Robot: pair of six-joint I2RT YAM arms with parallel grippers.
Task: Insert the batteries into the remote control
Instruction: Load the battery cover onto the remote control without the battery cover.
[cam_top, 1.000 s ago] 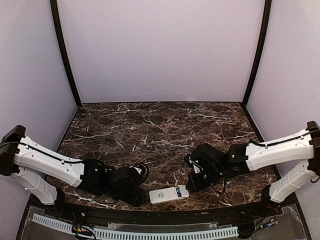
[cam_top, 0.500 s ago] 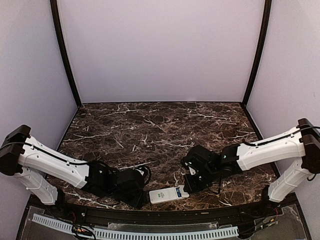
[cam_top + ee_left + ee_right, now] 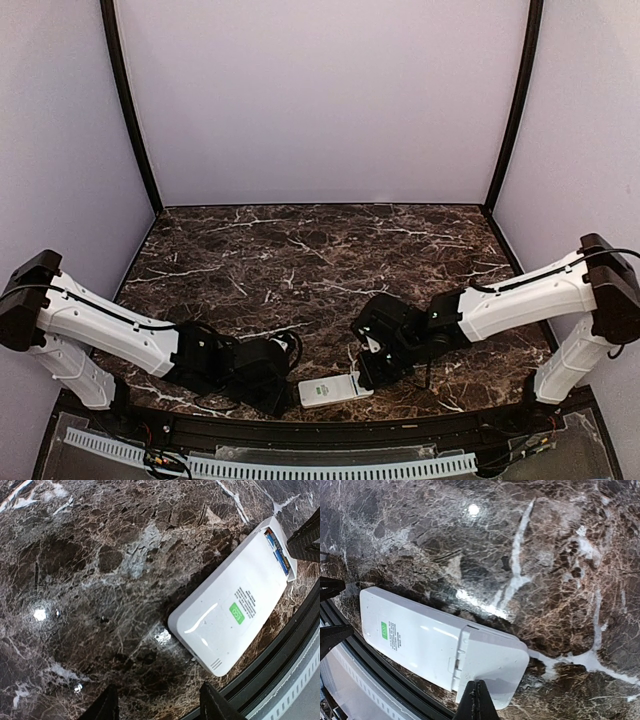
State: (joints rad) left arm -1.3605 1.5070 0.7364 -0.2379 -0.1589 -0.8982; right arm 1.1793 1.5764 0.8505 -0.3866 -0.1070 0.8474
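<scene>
Right gripper [image 3: 476, 699] is clenched, its fingers pinched together with nothing between them. Its tip sits on or just over the cover plate [image 3: 495, 662] at the right end of the remote control [image 3: 415, 635]. Left gripper [image 3: 160, 707] stands half spread and empty, just beside the remote's left end; we see no contact. The remote control lies back up on the marble table [image 3: 300, 250], close to the near edge, between the two grippers.

We judge the step in hand to be closing the battery compartment. To do it well:

1. We check first that the plate sits square, since it appears slightly skewed to the body.
2. We bring the left gripper against the left end as a stop.
3. We press with the shut tip and slide the plate along the remote's long axis, leftward, keeping the force low so the handset does not skate toward the table edge.

The left wrist view shows the batteries [image 3: 278, 550], blue, seated in the compartment, and a green label [image 3: 236, 613] on the back. The right wrist view hides the batteries under the plate but shows the plate's seam and the tip upon it. The top view gives only a white slab, its right end covered by the gripper.
</scene>
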